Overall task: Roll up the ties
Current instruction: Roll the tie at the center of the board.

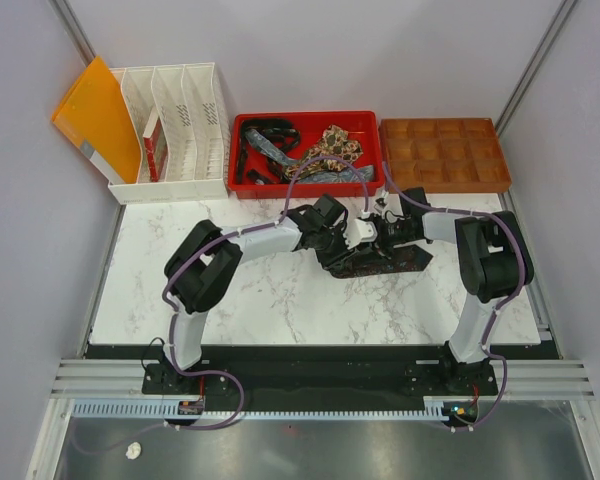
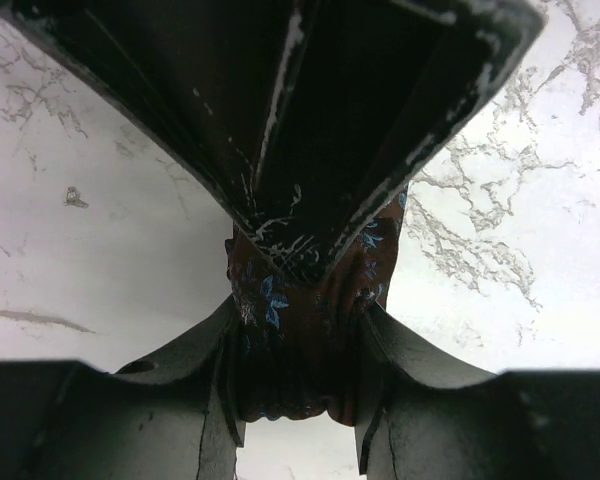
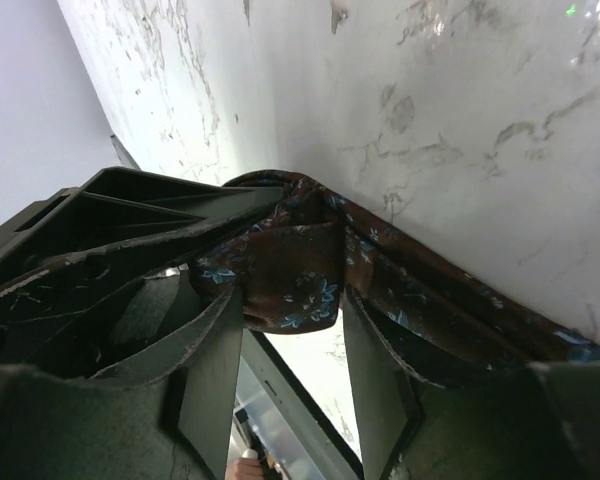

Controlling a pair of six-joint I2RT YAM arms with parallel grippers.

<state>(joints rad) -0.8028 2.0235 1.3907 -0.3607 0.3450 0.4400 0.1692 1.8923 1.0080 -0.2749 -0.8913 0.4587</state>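
The tie [image 2: 300,345], dark brown with small blue flowers, is bunched into a thick wad right between the fingers of the left gripper [image 2: 300,315], which are pinched in on it from both sides so that the cloth fills the whole gap and bulges out past the tips. The right gripper [image 3: 292,300] meets it head-on from the opposite side, nose to nose over the same wad. Its fingers stand spread, the folded cloth sitting between their tips with a clear gap showing below it; I cannot tell whether its pads press on the cloth. From the right gripper's tips the rest of the tie trails away in a loose band lying flat on the marble table [image 1: 280,300], running back under that gripper's own arm. From above, both grippers sit together near the middle of the table with the dark cloth spread just beneath and nearer the arm bases. Beyond the fingertips, at the far edge, a red bin [image 1: 300,190] holds more ties [image 1: 335,145] in a heap. Further left of the left gripper stand a white file rack [image 1: 180,110] and an orange folder [image 1: 95,115]; beyond the right gripper lies a brown tray [image 1: 445,155] of small compartments.
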